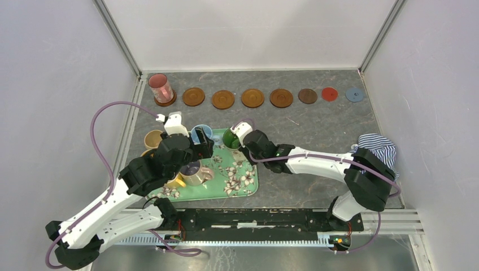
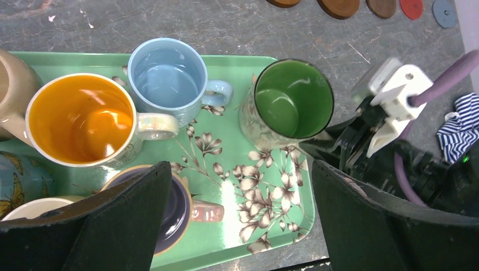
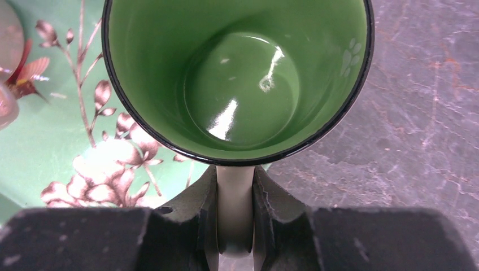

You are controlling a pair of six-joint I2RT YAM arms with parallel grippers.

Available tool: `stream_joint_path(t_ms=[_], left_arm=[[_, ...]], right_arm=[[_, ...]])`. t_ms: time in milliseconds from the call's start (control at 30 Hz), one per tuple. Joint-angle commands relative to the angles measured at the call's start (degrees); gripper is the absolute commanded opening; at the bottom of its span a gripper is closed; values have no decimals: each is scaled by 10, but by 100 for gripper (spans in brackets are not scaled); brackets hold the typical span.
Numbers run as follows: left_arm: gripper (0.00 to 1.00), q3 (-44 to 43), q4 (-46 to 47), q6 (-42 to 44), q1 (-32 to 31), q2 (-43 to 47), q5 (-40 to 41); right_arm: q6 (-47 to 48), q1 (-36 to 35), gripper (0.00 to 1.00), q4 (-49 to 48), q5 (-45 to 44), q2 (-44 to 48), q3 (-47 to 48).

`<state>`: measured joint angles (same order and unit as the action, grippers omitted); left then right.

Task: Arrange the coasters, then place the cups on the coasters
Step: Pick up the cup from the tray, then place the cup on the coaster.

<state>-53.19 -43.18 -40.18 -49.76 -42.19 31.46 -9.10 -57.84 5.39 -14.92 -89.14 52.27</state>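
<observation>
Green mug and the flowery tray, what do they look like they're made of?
The green mug looks like glazed ceramic: sharp glossy highlights inside, a dark rim, a thick pale handle. The tray is probably plastic or melamine: thin, with a smooth printed floral surface and a soft sheen, though coated metal can't be ruled out.

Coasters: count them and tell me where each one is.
8, in one far row: one coaster under the pink cup, four bare orange-brown, then dark brown, red, blue-grey. Others could hide beneath the arms.
</observation>
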Motion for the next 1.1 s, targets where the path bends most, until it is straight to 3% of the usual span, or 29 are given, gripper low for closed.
stream_joint_path(t_ms=[0, 367, 800, 1067], left_arm=[[100, -12, 26, 34, -3, 7, 19], [100, -10, 34, 44, -3, 9, 21], [100, -14, 30, 44, -3, 20, 24], [100, -28, 12, 38, -3, 18, 21]], right_arm=[[6, 25, 0, -80, -31, 51, 64], [24, 125, 0, -122, -44, 22, 165], [45, 202, 0, -159, -36, -127, 307], [46, 228, 0, -193, -21, -182, 327]])
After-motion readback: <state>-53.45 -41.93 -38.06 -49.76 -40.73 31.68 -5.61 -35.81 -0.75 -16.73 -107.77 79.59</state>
